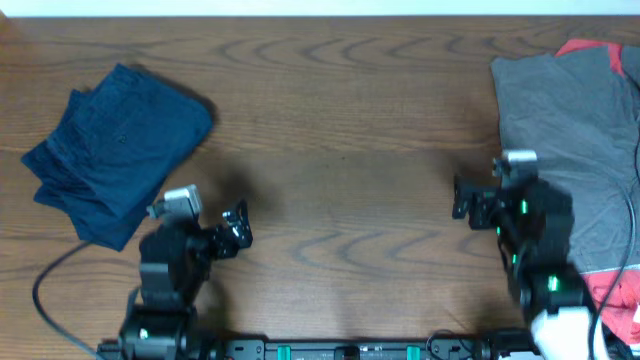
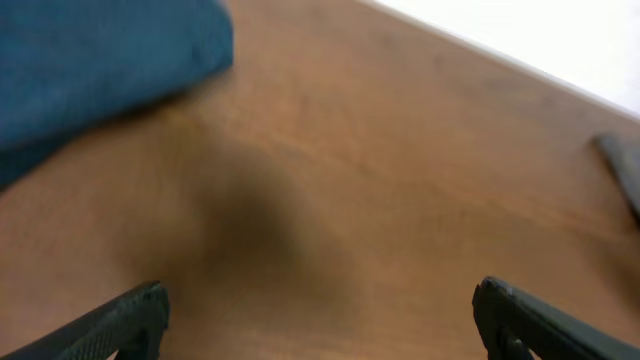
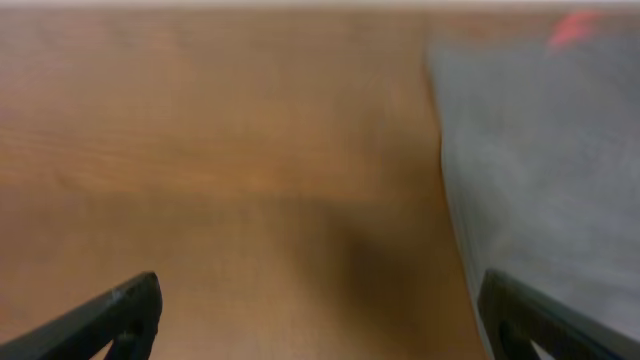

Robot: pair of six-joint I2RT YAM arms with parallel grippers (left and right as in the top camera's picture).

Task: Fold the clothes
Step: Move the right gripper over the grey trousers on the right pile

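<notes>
Over on the right side of the table (image 1: 340, 120) lie the clothes (image 1: 570, 110): a mid-grey garment spread flat, with a red one (image 1: 585, 48) peeking out from under its far corner and more red showing at the near right edge. The right arm hangs above the grey cloth's near-left part and hides that patch from overhead. The right gripper (image 1: 461, 198) pointing leftward sits over bare wood, just beside the cloth's left edge and not touching it. From the wrist view its two dark fingers (image 3: 125, 315) stand wide apart with nothing between them, the grey edge running up along the right-hand one.

Now the left side: the left gripper (image 1: 240, 226) hovers over wood too, its claw spread wide as well, fingers (image 2: 130, 318) at the bottom corners of its own view, gripping nothing. Just up and to its left sit the folded navy shorts (image 1: 115, 150), a neat blue stack near the table's far-left corner, apart from the gripper. A dark shape shows at the right edge of the left wrist view; it is too blurred for me to tell what it is. The two grippers are well apart, with plain tabletop between them.
</notes>
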